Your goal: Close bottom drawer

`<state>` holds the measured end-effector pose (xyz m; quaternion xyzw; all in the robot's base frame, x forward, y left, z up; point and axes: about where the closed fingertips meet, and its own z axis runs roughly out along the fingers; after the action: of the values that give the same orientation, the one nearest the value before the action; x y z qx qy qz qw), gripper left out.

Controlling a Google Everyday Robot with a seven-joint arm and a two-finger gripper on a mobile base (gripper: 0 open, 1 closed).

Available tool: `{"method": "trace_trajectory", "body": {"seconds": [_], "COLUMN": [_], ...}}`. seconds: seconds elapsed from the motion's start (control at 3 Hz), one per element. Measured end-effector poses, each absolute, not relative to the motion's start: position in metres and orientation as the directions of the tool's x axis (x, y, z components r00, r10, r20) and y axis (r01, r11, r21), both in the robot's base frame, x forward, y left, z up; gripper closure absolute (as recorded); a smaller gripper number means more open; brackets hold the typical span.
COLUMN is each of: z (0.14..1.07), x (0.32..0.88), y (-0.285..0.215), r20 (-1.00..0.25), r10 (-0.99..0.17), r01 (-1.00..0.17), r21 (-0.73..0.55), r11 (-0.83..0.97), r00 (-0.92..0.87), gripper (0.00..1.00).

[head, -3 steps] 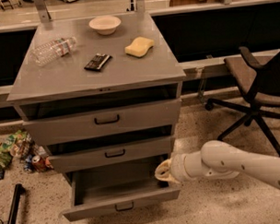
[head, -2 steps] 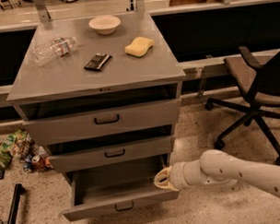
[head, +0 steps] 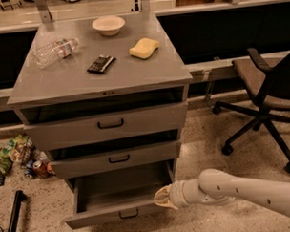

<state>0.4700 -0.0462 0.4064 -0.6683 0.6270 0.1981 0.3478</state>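
Note:
The bottom drawer (head: 120, 213) is the lowest grey drawer of the cabinet, with a small black bracket handle (head: 129, 214). It stands pulled well out, and its inside shows empty. My gripper (head: 162, 197) is at the end of the white arm reaching in from the lower right. Its tip is at the drawer's right front corner, touching or almost touching the front panel's top edge. The middle drawer (head: 115, 158) and the tall top drawer (head: 107, 125) above it are each slightly open.
On the cabinet top (head: 67, 82) lie a plastic bottle (head: 54, 50), a dark snack bar (head: 101, 63), a yellow sponge (head: 144, 47) and a white bowl (head: 108, 25). A black office chair (head: 263, 99) stands at right. Cans and snack bags (head: 17, 158) litter the floor at left.
My arm has moved down and a little left, bringing the gripper from beside the cabinet's right side to the bottom drawer's right front corner. The drawer has not visibly moved.

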Motion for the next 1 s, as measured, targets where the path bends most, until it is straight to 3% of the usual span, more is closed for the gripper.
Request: {"method": "trace_trajectory", "body": {"seconds": [1.0], "z": [0.301], "x": [0.475], "y": [-0.031], "r20": [-0.746], "r10": [-0.66], "r01": [-0.987], "r21": [-0.157], "r11": [0.045], "r00": [0.089], "gripper": [1.0]}}
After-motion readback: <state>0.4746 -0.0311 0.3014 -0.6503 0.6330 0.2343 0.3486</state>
